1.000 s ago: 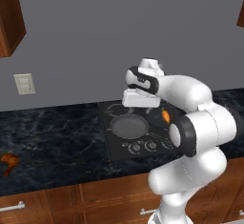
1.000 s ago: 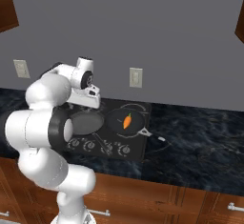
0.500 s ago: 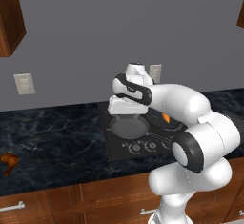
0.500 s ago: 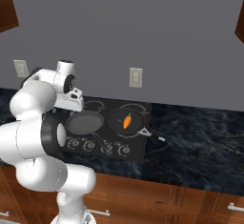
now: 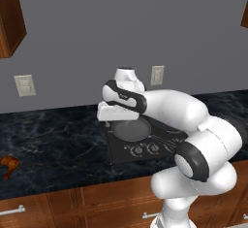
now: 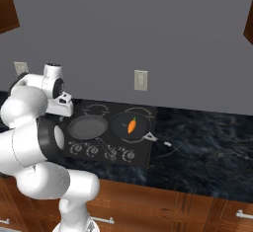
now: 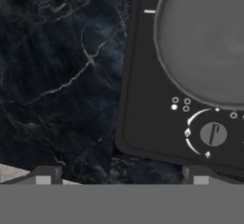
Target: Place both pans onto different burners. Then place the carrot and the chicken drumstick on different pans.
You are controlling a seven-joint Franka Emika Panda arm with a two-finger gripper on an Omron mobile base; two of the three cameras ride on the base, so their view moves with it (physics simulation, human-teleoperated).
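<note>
**Status: pans and carrot placed, drumstick pending**

With both pans on burners, one step appears to remain. Far left on the counter (image 5: 58, 144), near its front edge, lies the drumstick (image 5: 8, 164), not yet moved. The gripper (image 7: 121, 173) hovers open and empty over the cooktop's (image 6: 143, 149) left edge, well apart from the drumstick. Right of it sits the empty pan (image 6: 87, 127); further right, the second pan (image 6: 131, 124) holds the carrot (image 6: 132, 125).

Two pans (image 6: 88, 127) (image 6: 131, 125), one carrot (image 6: 132, 125), one drumstick (image 5: 9, 164)
</note>
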